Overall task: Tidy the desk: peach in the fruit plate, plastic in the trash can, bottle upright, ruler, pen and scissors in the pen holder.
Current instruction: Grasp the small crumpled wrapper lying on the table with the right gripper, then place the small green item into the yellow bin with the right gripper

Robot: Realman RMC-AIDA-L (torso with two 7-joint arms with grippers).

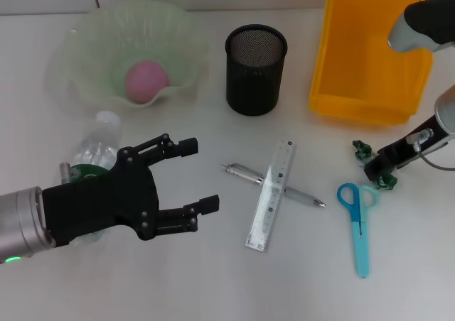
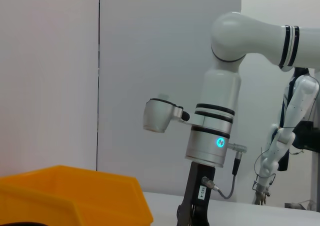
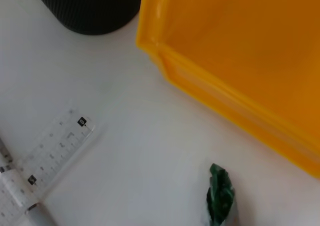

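The pink peach (image 1: 147, 79) lies in the pale green fruit plate (image 1: 85, 44) at the back left. A clear bottle (image 1: 98, 145) lies on its side in front of the plate, partly hidden by my left gripper (image 1: 202, 175), which hovers open and empty just right of it. The ruler (image 1: 271, 195) lies across the pen (image 1: 302, 197) mid-table, and blue scissors (image 1: 359, 225) lie to their right. My right gripper (image 1: 378, 169) is low at the table around the middle of a green plastic scrap (image 1: 362, 149) (image 1: 388, 182). The plastic scrap (image 3: 220, 196) shows in the right wrist view.
The black mesh pen holder (image 1: 256, 69) stands at the back centre. The yellow trash can (image 1: 370, 51) sits at the back right, close behind the right arm; it fills the upper right of the right wrist view, and the can (image 2: 65, 196) also shows in the left wrist view.
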